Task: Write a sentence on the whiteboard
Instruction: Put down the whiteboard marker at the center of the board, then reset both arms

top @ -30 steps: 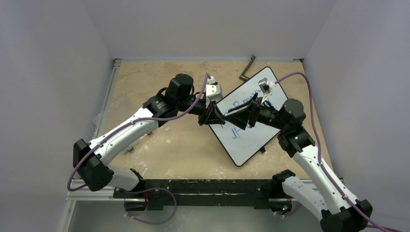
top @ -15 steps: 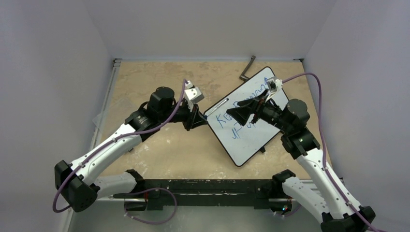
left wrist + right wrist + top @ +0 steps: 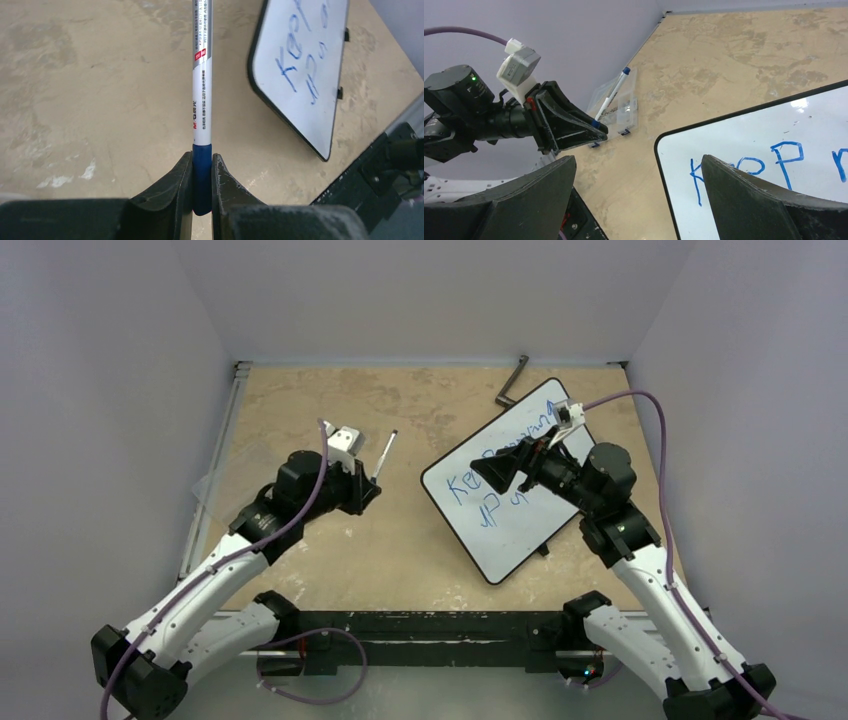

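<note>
Clamping a marker [image 3: 201, 100], left hand [image 3: 202, 170] hovers beside whiteboard [image 3: 320, 75].

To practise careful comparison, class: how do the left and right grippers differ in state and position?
The left gripper is shut on a marker; the right gripper has its jaws wide open and empty. The left gripper hangs over the table, apart from the whiteboard; the right gripper is above the whiteboard. Both have black jaws.

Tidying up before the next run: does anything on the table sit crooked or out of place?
The whiteboard lies turned diagonally to the edges of the table, so the sentence runs slanted. Nothing spilled or damaged shows.
</note>
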